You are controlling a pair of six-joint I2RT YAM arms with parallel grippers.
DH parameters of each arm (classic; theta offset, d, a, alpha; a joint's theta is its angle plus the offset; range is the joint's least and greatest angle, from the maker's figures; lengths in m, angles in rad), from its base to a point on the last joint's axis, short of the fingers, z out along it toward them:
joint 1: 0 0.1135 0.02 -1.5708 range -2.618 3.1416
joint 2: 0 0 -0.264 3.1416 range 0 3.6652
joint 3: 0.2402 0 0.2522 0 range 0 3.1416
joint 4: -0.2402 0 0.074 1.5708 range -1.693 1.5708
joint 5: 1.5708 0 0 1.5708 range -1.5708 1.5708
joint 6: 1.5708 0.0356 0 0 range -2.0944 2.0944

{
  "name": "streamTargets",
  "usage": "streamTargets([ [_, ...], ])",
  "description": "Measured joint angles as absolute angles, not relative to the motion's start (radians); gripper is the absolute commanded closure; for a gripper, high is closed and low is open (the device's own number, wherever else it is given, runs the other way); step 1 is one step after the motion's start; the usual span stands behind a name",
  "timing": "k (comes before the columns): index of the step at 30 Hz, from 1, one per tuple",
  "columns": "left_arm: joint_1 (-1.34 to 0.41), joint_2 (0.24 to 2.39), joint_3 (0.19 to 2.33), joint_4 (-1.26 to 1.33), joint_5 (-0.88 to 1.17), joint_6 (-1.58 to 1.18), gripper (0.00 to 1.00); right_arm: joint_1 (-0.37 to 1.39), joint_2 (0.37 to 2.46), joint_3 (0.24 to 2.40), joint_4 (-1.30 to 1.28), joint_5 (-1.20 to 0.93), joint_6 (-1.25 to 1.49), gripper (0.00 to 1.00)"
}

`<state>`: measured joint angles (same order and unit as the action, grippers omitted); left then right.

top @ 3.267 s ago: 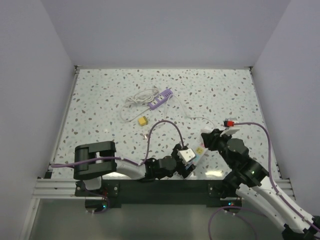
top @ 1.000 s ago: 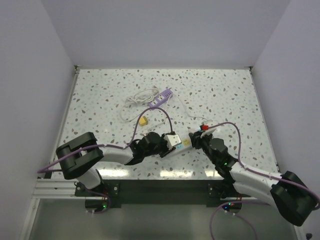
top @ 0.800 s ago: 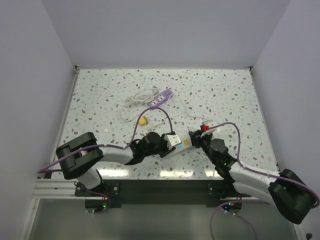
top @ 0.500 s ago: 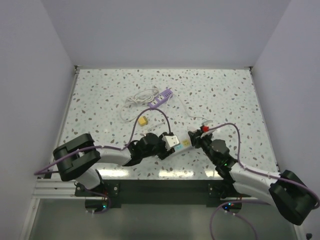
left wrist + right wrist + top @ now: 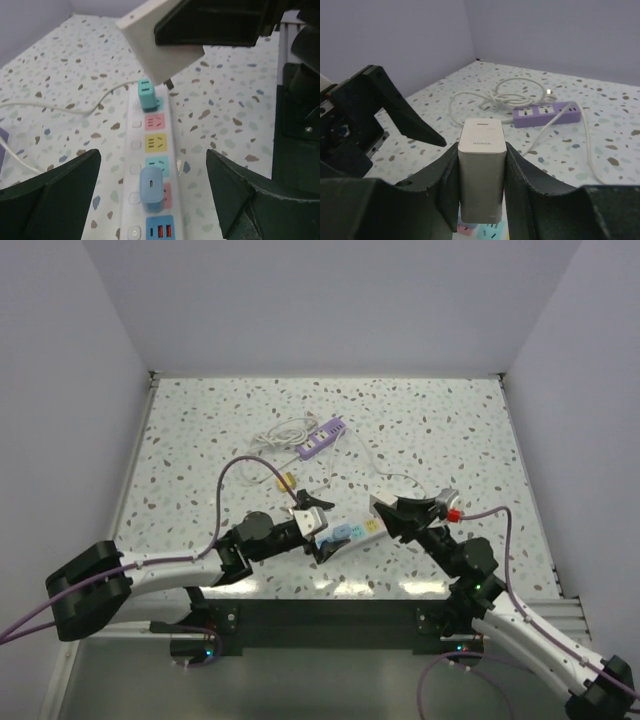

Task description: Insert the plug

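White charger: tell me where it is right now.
In the right wrist view the white charger is clamped in the right pincer; the left wrist view shows it hanging over the far end of the power strip, beside a teal plug.

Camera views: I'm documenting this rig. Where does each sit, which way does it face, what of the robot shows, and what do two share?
Top external: above, behind the bases, looking down at the table; both arms, the left end effector and right end effector show.
Left wrist: on the left arm, facing down at the white power strip between its own open fingers.
Right wrist: on the right arm, facing the purple power strip; its fingers grip the white charger.
Shared: both wrist views show the charger.
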<state>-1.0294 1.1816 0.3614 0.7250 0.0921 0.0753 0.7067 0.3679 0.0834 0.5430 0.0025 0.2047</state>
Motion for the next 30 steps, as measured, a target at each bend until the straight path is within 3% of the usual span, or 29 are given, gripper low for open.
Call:
streamTargets([
  [11, -1.029, 1.191, 0.377, 0.940, 0.385, -0.053, 0.10, 0.707, 0.398, 0.084, 0.598, -0.280, 0.342, 1.00],
  [26, -1.024, 1.337, 0.479, 1.028, 0.536, -0.117, 0.17, 0.707, 0.412, 0.084, 0.780, -0.416, 0.432, 1.00],
  [30, -1.024, 1.353, 0.496, 1.034, 0.558, -0.127, 0.27, 0.707, 0.400, 0.084, 0.779, -0.439, 0.434, 1.00],
])
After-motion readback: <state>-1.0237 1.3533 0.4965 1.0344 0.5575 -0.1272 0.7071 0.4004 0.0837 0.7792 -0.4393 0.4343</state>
